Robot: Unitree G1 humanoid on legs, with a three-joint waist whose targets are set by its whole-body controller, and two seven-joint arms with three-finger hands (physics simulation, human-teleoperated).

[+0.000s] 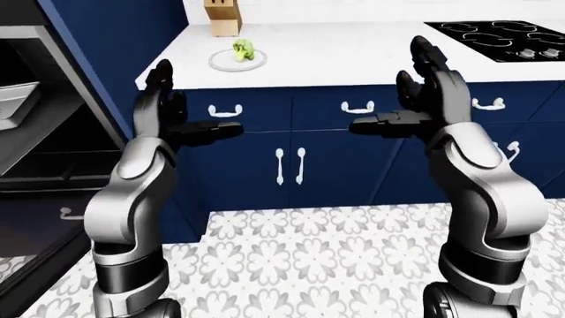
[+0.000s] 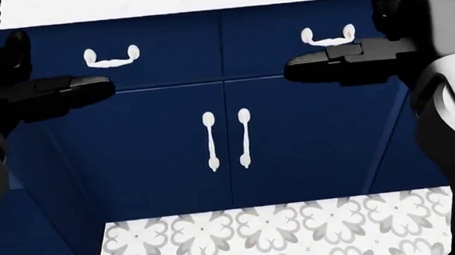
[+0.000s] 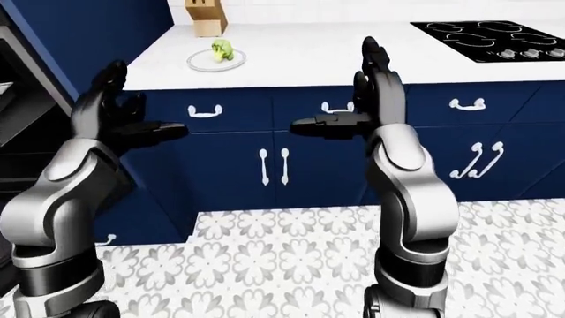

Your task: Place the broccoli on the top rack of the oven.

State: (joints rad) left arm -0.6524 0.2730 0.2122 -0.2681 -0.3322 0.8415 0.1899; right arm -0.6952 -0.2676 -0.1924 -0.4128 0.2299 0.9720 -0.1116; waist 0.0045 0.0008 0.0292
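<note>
Green broccoli (image 1: 242, 48) sits on a plate (image 1: 222, 63); untouched.

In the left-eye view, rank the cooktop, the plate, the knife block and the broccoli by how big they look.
1. Cooktop, cut off at the right edge.
2. Plate.
3. Knife block, cut off at the top, so its rank is unsure.
4. Broccoli.

One broccoli (image 1: 243, 48), one plate (image 1: 239, 60), one knife block (image 1: 222, 17), two hands.

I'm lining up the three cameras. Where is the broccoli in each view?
Left-eye view: broccoli upper left of centre, on a plate on the counter.
Right-eye view: broccoli upper left, same plate.
Head view: not in it; only cabinets and floor.
Shared landmark: the paired vertical door handles.
</note>
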